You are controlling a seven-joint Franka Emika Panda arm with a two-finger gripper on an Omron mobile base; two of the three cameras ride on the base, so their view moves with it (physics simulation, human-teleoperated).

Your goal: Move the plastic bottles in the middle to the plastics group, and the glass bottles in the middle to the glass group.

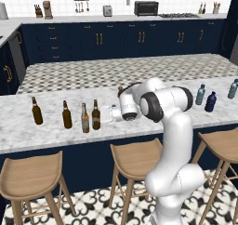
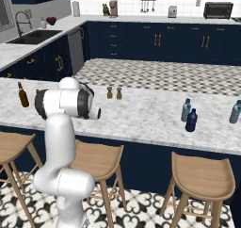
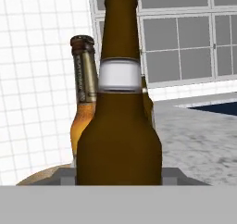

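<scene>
Marble island counter (image 1: 46, 131) — the dark brown bottle (image 1: 95, 115) stands upright beside the amber bottle (image 1: 85, 118), directly ahead of the gripper (image 1: 111, 114), very close; whether the fingers grip it I cannot tell.

Glossy white arm (image 1: 174, 140), dark joint rings

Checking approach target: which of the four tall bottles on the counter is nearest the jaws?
The dark brown bottle, rightmost of the four, beside the lighter amber grey-labelled bottle; the other two stand farther left.
</scene>
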